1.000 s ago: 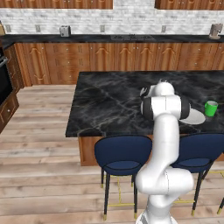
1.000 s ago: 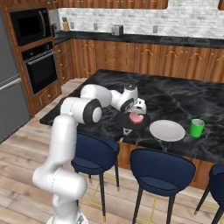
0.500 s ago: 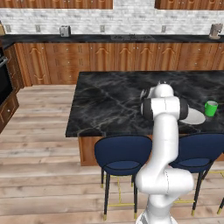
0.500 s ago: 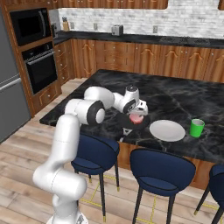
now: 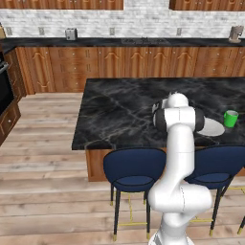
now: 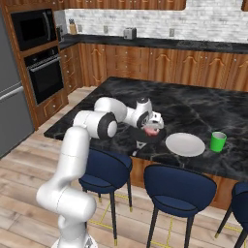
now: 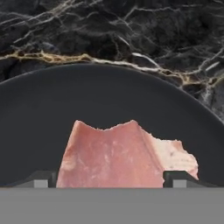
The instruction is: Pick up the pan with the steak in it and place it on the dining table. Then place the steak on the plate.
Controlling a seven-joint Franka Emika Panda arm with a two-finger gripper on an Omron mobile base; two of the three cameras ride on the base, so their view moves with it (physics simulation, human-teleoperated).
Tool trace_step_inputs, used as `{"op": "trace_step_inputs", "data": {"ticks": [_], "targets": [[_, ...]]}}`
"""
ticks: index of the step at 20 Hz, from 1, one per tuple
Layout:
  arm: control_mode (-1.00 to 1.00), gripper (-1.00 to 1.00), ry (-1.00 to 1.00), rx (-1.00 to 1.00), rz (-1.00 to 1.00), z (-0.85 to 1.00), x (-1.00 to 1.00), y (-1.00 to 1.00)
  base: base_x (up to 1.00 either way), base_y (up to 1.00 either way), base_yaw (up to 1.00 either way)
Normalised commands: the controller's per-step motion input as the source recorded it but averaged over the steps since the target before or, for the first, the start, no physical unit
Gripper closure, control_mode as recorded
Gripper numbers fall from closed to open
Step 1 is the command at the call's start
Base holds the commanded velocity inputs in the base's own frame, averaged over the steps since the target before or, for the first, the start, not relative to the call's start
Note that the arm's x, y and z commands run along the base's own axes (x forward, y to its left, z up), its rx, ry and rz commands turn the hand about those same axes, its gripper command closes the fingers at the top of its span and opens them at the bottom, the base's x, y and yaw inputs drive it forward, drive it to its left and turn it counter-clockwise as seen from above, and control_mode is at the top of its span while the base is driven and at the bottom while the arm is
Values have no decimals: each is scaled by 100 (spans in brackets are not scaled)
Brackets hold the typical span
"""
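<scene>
Steak (image 7: 120, 157) in the pan (image 7: 109, 105), jaws set wide to either side of it.

Pan sits on the black marble desk (image 6: 193, 104), just beside the white plate (image 6: 185, 144), with a green cup (image 6: 218, 141) further along. The pink slab lies flat on the pan's floor. In the hand view the two finger tips (image 7: 40, 180) stand at the meat's left and right edges, close above it; whether they touch it I cannot tell. The jaws (image 6: 151, 129) hang low over the pan, arm stretched across the desk above blue stools (image 6: 174, 186).
</scene>
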Motion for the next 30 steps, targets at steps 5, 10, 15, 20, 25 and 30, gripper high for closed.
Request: {"op": "trace_step_inputs", "data": {"ticks": [5, 10, 15, 20, 25, 30], "targets": [[-100, 100, -1, 1, -4, 5, 3, 0, 0, 0, 0], [-100, 100, -3, 1, -12, 36, 13, 0, 0, 0, 0], [-100, 100, -4, 0, -12, 77, -4, 0, 0, 0, 0], [-100, 100, -5, -5, -12, 52, -61, -17, 0, 0, 0], [-100, 100, -5, -3, -7, -5, -29, -82, 0, 0, 0], [-100, 100, -10, 0, 0, -20, -6, -85, 0, 0, 0]]}}
